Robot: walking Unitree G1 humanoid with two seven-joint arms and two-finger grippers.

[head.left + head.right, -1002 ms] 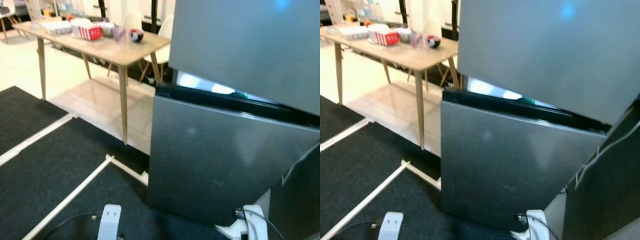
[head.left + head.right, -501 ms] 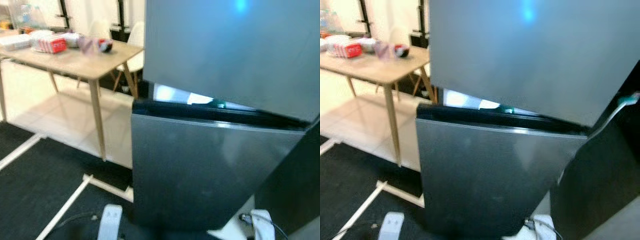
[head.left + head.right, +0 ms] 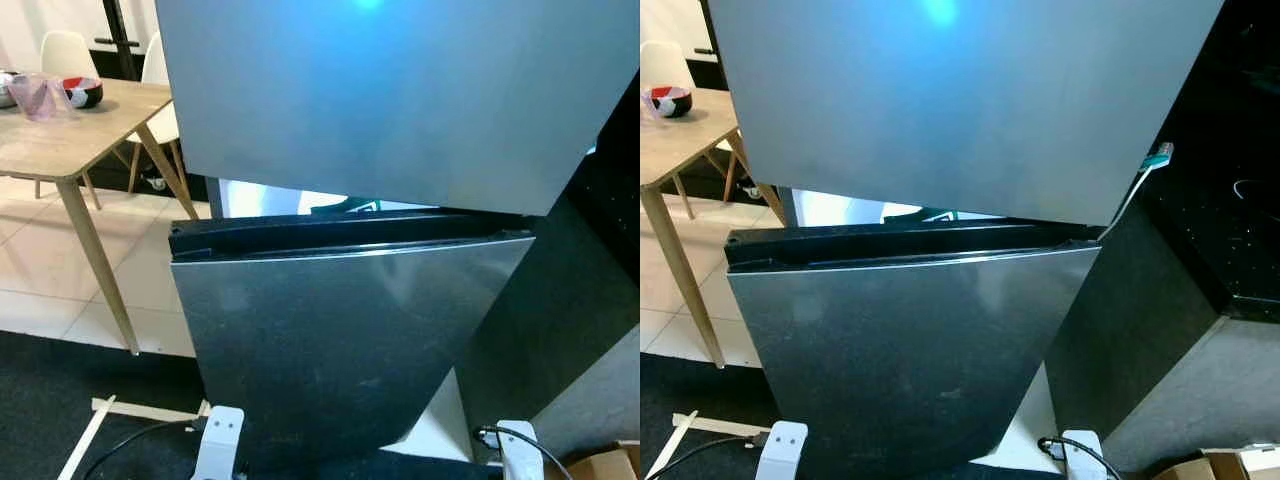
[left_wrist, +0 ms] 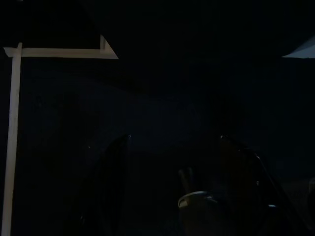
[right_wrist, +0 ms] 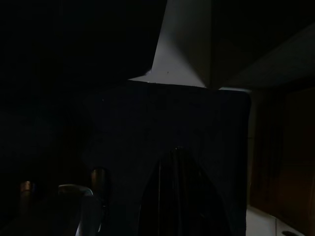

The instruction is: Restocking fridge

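Note:
A grey fridge stands right before me. Its upper door [image 3: 380, 100] and lower door [image 3: 330, 340] hang ajar at different angles, and a lit strip of the interior [image 3: 265, 198] shows between them. Both arms hang idle at my sides, their white wrist parts [image 3: 220, 445] [image 3: 515, 452] low in the eye views. In the dark left wrist view the left gripper [image 4: 172, 140] is open over black carpet. In the right wrist view the right gripper [image 5: 178, 150] is shut with nothing in it, over the floor by the fridge's base.
A wooden table [image 3: 60, 150] to the left bears a pink cup [image 3: 38, 97] and a bowl [image 3: 82, 92], with white chairs [image 3: 68, 50] behind. A black cabinet [image 3: 1230, 200] flanks the fridge on the right. A cardboard box [image 3: 605, 465] lies at its foot. White tape [image 3: 90, 440] marks the carpet.
The camera has swung right: the fridge has come to the centre and the table has slid off to the left. Nothing in the scene itself has moved.

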